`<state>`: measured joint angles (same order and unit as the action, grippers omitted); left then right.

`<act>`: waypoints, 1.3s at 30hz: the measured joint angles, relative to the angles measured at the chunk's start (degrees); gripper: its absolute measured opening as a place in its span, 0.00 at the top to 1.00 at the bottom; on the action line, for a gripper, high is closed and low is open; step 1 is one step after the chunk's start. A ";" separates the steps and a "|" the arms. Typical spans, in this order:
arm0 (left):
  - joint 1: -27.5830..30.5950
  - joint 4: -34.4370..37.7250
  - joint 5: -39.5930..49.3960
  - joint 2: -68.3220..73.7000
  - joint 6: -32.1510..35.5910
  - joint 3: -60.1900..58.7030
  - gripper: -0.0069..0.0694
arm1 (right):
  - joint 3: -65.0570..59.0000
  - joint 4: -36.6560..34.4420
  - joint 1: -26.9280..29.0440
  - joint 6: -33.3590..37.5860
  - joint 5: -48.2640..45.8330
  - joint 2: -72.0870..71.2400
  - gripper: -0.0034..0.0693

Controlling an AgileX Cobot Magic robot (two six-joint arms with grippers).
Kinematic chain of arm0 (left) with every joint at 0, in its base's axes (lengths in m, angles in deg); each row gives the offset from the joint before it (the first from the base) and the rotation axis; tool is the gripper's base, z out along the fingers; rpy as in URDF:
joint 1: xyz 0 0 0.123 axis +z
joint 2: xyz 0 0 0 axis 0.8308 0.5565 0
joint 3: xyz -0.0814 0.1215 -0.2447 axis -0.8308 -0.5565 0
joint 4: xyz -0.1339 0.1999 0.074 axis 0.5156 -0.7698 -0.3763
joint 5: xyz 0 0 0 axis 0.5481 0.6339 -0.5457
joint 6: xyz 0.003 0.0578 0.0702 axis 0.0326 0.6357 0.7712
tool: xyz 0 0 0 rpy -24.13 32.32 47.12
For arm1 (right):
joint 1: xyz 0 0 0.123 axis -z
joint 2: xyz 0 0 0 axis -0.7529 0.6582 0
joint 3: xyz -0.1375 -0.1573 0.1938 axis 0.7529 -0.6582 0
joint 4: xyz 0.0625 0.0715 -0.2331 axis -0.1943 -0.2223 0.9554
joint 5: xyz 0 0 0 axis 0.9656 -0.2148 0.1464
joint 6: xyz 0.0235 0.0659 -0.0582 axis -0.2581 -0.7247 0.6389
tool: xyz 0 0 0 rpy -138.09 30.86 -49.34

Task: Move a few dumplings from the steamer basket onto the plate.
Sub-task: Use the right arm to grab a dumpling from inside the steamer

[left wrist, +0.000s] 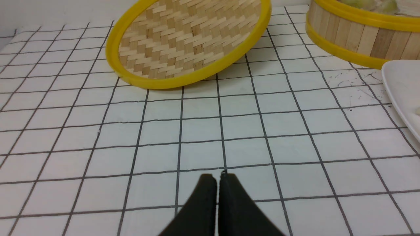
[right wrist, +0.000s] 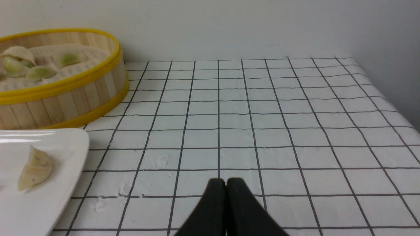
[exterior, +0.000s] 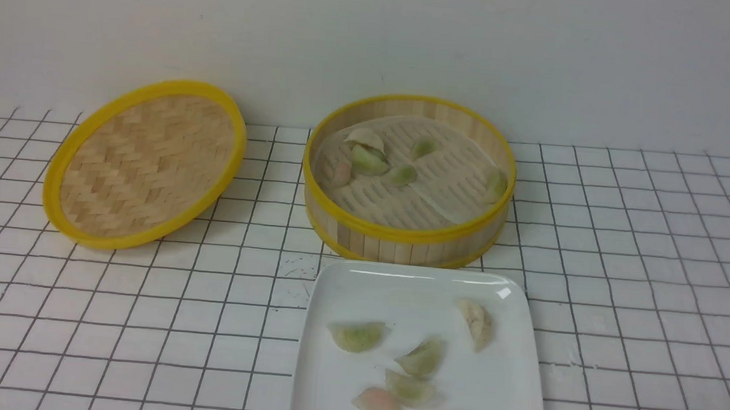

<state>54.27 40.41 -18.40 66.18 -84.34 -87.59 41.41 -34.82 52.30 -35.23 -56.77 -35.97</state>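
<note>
Nearest, glossy white square plate (exterior: 345, 295) with six pale green and whitish crescent dumplings (exterior: 421, 358); others far behind in round bamboo steamer basket (exterior: 401, 247). Left pincer (left wrist: 218, 178), right pincer (right wrist: 225, 182) closed tight, holding nothing, low over table (exterior: 644, 305). Likely hazard: tearing or dropping slippery skins through a hard squeeze.

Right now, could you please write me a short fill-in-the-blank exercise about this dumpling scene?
1. The woven lid rests to the ___ of the steamer basket.
2. The square plate, holding several dumplings, is coloured ___.
3. The left pincer and the right pincer are both ___, holding nothing.
Missing words: left; white; shut.
</note>
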 joint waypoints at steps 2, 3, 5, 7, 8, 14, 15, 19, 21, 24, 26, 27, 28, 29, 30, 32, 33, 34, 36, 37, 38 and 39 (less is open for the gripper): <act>0.00 0.00 0.00 0.00 0.00 0.00 0.92 | 0.00 0.00 0.00 0.00 0.00 0.00 0.97; 0.00 0.00 0.00 0.00 0.00 0.00 0.92 | 0.00 0.00 0.00 0.00 0.00 0.00 0.97; 0.00 0.00 0.00 0.00 0.00 0.00 0.92 | 0.00 0.00 0.00 0.00 0.00 0.00 0.97; 0.00 0.00 0.00 0.00 0.00 0.00 0.92 | 0.00 0.00 0.00 0.00 0.00 0.00 0.97; 0.00 0.00 0.00 0.00 0.00 0.00 0.92 | 0.00 0.00 0.00 0.00 0.00 0.00 0.97; 0.00 0.00 0.00 0.00 0.00 0.00 0.92 | 0.00 0.00 0.00 0.00 0.00 0.00 0.97; 0.00 0.00 0.00 0.00 0.00 0.00 0.92 | 0.00 0.00 0.00 0.00 0.00 0.00 0.97; 0.00 0.00 0.00 0.00 0.00 0.00 0.92 | 0.00 0.00 0.00 0.00 0.00 0.00 0.97; 0.00 0.00 0.00 0.00 0.00 0.00 0.92 | 0.00 -0.18 0.00 -0.07 0.06 0.00 0.97; 0.00 0.00 0.00 0.00 0.00 0.00 0.92 | -0.33 -7.89 -0.18 -3.73 3.90 0.00 0.97; 0.00 0.00 0.00 0.00 0.00 0.00 0.92 | -0.33 -16.87 -0.61 -7.85 8.84 0.00 0.97; 0.00 0.00 0.00 0.00 0.00 0.00 0.92 | -0.33 -21.43 -0.60 -9.78 11.25 0.00 0.97; 0.00 0.00 0.00 0.00 0.00 0.00 0.92 | -0.33 -27.22 -0.67 -12.01 14.03 0.00 0.97; 0.00 0.00 0.00 0.00 0.00 0.00 0.92 | -0.33 -33.85 -0.67 -14.02 17.19 0.00 0.97; 0.00 0.00 0.00 0.00 0.00 0.00 0.92 | -0.33 -38.85 -0.67 -15.01 19.81 0.00 0.97; 0.00 0.00 0.00 0.00 0.00 0.00 0.92 | -0.33 -45.29 -0.67 -15.42 23.82 0.00 0.97; 0.00 0.00 0.00 0.00 0.00 0.00 0.92 | -0.33 -46.62 -0.67 -15.42 24.80 0.00 0.97; 0.00 0.00 0.00 0.00 0.00 0.00 0.92 | -0.33 -51.21 -0.67 -15.21 28.09 0.00 0.97; 0.00 0.00 0.00 0.00 0.00 0.00 0.92 | -0.33 -54.91 -0.72 -14.99 31.88 0.00 0.97; 0.00 0.00 0.00 0.00 0.00 0.00 0.92 | 0.06 -55.38 -0.97 -14.56 31.73 0.00 0.97; 0.00 0.00 0.00 0.00 0.00 0.00 0.92 | 1.36 -54.81 -1.40 -13.44 29.96 0.00 0.97; 0.00 0.00 0.00 0.00 0.00 0.00 0.92 | 3.74 -52.83 -1.93 -11.76 26.98 0.26 0.97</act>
<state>54.27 40.41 -18.40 66.18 -84.34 -87.59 45.14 -87.65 50.37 -46.99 -29.79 -35.71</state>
